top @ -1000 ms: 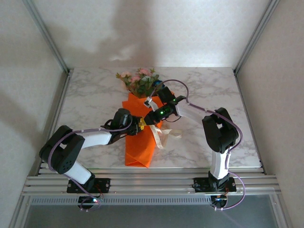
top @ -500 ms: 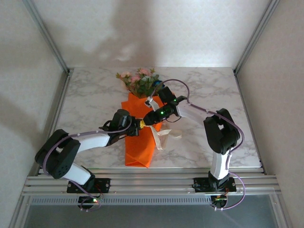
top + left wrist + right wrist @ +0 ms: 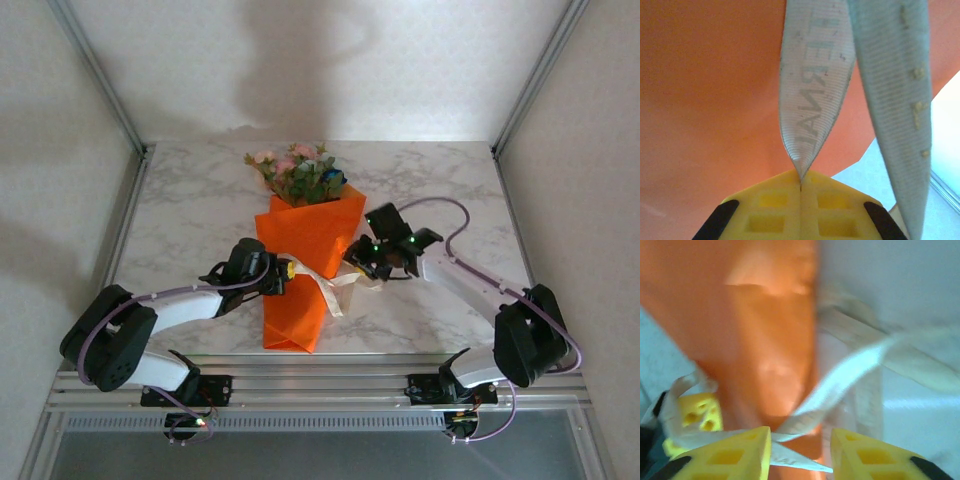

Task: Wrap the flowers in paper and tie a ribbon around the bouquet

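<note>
1. Marbled worktop [image 3: 200, 210] carries the bouquet [image 3: 305, 235] mid-frame; the left tool [image 3: 289, 269], pressed together, pinches the ribbon [image 3: 333, 290] over the orange paper [image 3: 295, 315].
2. Right tool [image 3: 355, 265] stands spread beside a loose strand; closing off-line could miss it.
3. Hard pulling could slip the ribbon down the paper, loosen the wrap, or drag the flowers [image 3: 300, 175] out.

Paper [image 3: 290, 320] — smooth, glossy orange sheet. Ribbon [image 3: 812, 90] — fine-ribbed woven cloth, semi-translucent. Table [image 3: 190, 210]: smooth, marble-patterned. Left gripper [image 3: 801, 184] pads [image 3: 775, 210]: matt yellow plastic.
</note>
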`<state>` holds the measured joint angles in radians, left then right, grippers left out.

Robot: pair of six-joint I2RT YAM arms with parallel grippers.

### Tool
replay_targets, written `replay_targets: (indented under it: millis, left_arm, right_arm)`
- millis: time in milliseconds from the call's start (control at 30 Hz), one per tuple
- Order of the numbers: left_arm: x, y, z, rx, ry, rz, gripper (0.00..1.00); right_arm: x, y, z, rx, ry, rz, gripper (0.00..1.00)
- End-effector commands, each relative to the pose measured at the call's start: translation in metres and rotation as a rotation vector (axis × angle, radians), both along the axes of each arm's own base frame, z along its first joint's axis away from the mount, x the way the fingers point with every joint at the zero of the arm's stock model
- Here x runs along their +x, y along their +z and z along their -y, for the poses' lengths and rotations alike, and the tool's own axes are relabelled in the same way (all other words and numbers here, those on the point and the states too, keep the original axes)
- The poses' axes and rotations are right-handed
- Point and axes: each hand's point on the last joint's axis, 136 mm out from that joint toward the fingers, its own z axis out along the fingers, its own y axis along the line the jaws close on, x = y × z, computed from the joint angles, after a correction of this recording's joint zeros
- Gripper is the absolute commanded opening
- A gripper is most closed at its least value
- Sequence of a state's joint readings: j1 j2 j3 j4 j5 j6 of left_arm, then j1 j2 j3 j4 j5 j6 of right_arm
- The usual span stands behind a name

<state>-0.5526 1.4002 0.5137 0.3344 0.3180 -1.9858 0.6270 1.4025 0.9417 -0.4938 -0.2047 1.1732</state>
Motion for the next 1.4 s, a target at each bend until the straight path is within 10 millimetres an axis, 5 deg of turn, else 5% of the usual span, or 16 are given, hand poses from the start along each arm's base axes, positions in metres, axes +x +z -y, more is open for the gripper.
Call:
replay_targets:
  millis: [0,400,667,833,1000,1367]
  left_arm:
    - [-0.003,-0.001,-0.005,-0.03,0.04,-0.054,0.0]
    - [-0.002,0.0,-0.003,-0.023,0.028,-0.049,0.0]
    - [-0.003,0.002,-0.003,-0.021,0.026,-0.045,0.0]
    - [-0.002,0.007,-0.004,-0.007,0.009,-0.032,0.0]
    - [-0.01,0.02,-0.016,0.034,-0.03,-0.022,0.0]
    - [-0.019,0.041,-0.091,0.158,-0.078,-0.003,0.0]
  right_arm:
    - [-0.011,-0.019,0.001,0.121,-0.412,-0.244,0.41]
    - [0.008,-0.058,-0.04,0.31,-0.576,-0.393,0.5]
    - [0.006,-0.07,-0.053,0.308,-0.592,-0.438,0.41]
    - [0.008,-0.067,-0.031,0.233,-0.638,-0.389,0.0]
    - [0.034,-0.035,-0.001,0.126,-0.58,-0.262,0.0]
    - [0.105,0.004,0.037,0.04,-0.474,-0.08,0.0]
